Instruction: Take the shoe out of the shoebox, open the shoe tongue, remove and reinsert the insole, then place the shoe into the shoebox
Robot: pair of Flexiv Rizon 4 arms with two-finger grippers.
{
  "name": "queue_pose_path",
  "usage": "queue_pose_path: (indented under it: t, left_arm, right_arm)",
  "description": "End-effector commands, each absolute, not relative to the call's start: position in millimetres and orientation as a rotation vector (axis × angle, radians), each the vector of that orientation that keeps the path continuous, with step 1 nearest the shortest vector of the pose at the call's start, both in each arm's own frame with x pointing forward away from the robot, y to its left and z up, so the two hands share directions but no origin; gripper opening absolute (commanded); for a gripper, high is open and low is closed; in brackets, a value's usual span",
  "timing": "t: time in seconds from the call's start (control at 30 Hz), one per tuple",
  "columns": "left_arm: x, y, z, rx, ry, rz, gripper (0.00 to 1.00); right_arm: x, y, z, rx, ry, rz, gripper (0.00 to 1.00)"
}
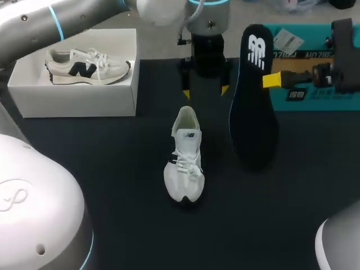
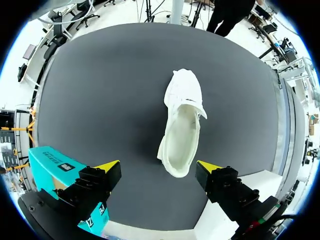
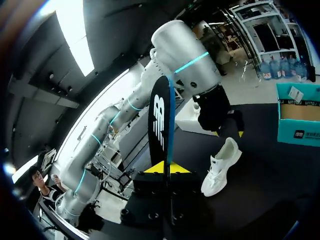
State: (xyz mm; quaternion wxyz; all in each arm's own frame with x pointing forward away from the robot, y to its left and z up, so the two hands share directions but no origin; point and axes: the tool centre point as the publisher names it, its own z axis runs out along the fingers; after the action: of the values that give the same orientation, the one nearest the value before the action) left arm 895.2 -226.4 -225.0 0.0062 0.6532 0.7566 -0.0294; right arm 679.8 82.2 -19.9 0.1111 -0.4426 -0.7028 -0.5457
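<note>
While the dark insole point(image 1: 253, 95) is out of the shoe, the white sneaker point(image 1: 183, 160) lies upright on its sole near the middle of the black surface point(image 1: 112, 185), toe toward the robot and heel toward the left tool point(image 1: 205, 91). The left tool hangs just beyond the heel with its two yellow-tipped fingers spread wide and nothing between them. In the left wrist view the sneaker point(image 2: 182, 120) lies ahead of this tool point(image 2: 159, 166), its laced forepart farthest away and its mouth facing the camera. The right tool point(image 1: 270, 80), entering from the right, is closed on the insole about mid-length and holds it clear of the surface beside the sneaker. In the right wrist view the insole point(image 3: 161, 120) stands edge-on, rising from between the yellow tips of that tool point(image 3: 165, 169). The white shoebox point(image 1: 73, 101) sits open at the far left of the surface and contains a second sneaker point(image 1: 87, 66), cream with a dark side emblem. A teal cardboard box point(image 1: 337, 104) lies at the far right, behind the right tool.
</note>
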Motion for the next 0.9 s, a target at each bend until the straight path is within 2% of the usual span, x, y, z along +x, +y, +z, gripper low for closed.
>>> queue_pose_path:
  t: [0.03,0.27,0.67,0.8,0.9]
  left_arm:
    - [885,-215,-206,1.894,2.22,-0.234,1.0]
    - [886,-217,-183,1.963,2.186,-0.217,1.0]
    - [886,-217,-183,1.963,2.186,-0.217,1.0]
    - [882,-225,-178,1.694,2.072,-0.502,1.0]
    - [882,-227,-161,1.559,1.981,-0.559,1.0]
  right_arm:
    - [716,87,-22,-1.364,-1.984,-1.59,0.0]
    - [754,68,-13,-1.441,-1.861,-1.663,0.0]
    - [754,68,-13,-1.441,-1.861,-1.663,0.0]
    - [757,63,-14,-1.452,-1.837,-1.666,0.0]
    - [770,50,-11,-1.485,-1.735,-1.685,0.0]
